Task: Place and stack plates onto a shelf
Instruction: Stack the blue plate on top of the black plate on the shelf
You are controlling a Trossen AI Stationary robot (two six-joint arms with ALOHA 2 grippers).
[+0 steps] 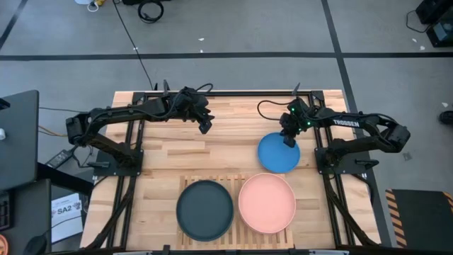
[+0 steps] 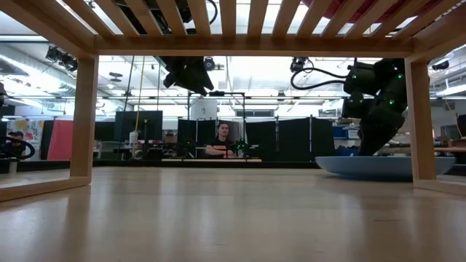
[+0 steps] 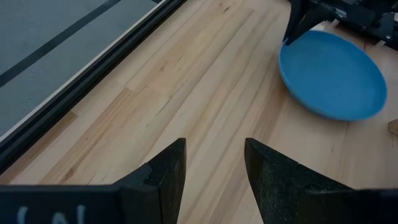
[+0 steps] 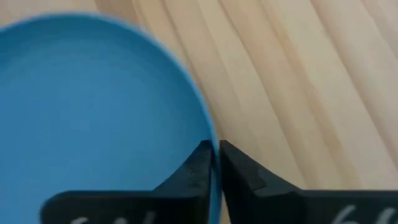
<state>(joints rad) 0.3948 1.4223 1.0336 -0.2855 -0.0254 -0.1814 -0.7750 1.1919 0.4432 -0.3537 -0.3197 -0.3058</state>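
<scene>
A blue plate [image 1: 278,154] lies on the plank table, right of centre and just beyond the shelf. My right gripper [image 1: 289,140] is shut on its far rim. The plate also shows in the low view [image 2: 378,167], the left wrist view [image 3: 333,74] and the right wrist view [image 4: 93,112]. A dark grey plate [image 1: 204,210] and a pale pink plate [image 1: 267,202] sit side by side on the slatted shelf [image 1: 236,183]. My left gripper [image 1: 205,127] hangs open over bare table [image 3: 214,163], left of the blue plate. My right gripper pinches the blue plate's rim [image 4: 214,163] on its far side, one finger inside the plate and one outside. The fingers come from above, pointing down. In the low view the plate's underside sits on the table.
The shelf stands at the table's near edge, and the low view looks out from under its slats [image 2: 240,18] between its legs [image 2: 84,116]. Bare planks lie between the arms and left of the shelf. A person sits far behind the table [image 2: 222,142].
</scene>
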